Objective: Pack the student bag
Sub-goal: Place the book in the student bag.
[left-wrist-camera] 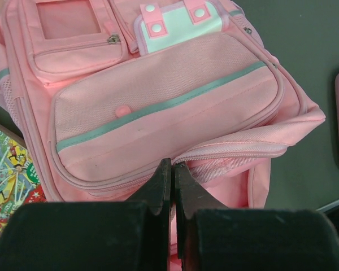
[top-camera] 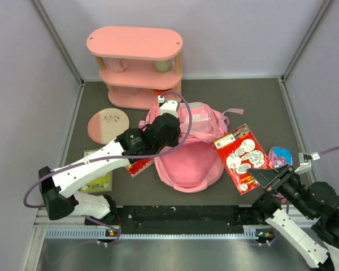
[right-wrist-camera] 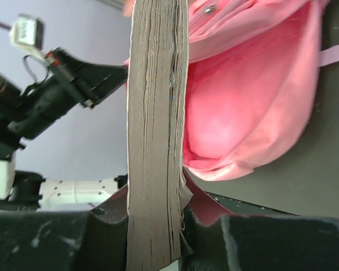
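Observation:
The student bag lies in the middle of the table, a soft pink backpack with its main compartment gaping toward the arms. My left gripper is shut on the zip edge of that opening; in the left wrist view its tips pinch the rim just below the bag's front pocket. My right gripper is shut on a red comic book, held tilted to the right of the bag. The right wrist view shows the book's page edge standing between the fingers, with the bag's pink inside just beyond it.
A pink three-tier shelf stands at the back. A round pink plate lies left of the bag. Another comic book and a green card lie under the left arm. A small blue and pink case sits at the right.

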Controlling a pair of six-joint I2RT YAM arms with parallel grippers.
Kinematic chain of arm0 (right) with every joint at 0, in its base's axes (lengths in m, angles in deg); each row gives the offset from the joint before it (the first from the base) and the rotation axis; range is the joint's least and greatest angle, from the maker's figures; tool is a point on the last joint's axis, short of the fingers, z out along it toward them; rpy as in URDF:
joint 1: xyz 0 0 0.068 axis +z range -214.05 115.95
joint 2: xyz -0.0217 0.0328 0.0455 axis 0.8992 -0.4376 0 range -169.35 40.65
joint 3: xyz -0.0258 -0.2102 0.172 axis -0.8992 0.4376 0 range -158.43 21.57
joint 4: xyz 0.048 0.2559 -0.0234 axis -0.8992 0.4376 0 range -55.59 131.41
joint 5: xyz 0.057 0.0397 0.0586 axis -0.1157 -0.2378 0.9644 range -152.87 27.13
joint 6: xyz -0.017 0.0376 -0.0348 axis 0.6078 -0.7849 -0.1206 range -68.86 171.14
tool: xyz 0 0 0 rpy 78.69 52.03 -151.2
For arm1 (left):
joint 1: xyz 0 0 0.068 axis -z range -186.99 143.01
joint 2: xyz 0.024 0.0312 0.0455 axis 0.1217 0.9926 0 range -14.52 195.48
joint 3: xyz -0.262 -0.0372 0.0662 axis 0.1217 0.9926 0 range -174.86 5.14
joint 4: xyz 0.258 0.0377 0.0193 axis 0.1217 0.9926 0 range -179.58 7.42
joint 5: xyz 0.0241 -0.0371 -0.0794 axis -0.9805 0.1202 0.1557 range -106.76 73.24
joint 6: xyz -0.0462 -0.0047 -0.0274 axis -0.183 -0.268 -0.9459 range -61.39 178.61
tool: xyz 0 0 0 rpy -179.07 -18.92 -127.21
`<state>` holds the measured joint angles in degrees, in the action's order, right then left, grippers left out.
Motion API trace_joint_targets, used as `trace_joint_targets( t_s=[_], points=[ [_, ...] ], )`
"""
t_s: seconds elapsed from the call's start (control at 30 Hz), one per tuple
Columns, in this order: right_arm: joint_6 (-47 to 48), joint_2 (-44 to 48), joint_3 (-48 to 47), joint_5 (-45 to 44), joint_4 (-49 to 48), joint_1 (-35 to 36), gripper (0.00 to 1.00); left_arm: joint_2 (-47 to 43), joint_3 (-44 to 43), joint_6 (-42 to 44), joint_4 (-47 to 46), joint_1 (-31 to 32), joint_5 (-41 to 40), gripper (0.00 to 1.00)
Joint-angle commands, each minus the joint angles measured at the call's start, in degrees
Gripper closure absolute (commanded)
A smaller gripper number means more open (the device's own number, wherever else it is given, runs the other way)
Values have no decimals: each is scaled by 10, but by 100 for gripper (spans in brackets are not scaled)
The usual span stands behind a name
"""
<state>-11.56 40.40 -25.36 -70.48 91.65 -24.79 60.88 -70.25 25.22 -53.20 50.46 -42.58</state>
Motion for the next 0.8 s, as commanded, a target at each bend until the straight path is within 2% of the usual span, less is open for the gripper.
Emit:
trace_joint_targets(
  t_s=[0.0,0.2,0.47,0.63,0.77],
  points=[
    [21,39,-18,73,-66,5,100,14,-36,-23,-68,-17,-19,100],
    [12,-42,47,201,-98,5,100,17,-50,-28,-77,-22,-16,100],
    [-30,-66,115,185,-136,5,100,8,-64,-33,-117,-23,-1,100],
    [-117,-70,217,153,-273,5,100,-2,-35,-20,-164,-23,43,100],
    [-153,-102,254,79,-373,5,100,-21,-7,-13,-194,-23,65,100]
  ],
)
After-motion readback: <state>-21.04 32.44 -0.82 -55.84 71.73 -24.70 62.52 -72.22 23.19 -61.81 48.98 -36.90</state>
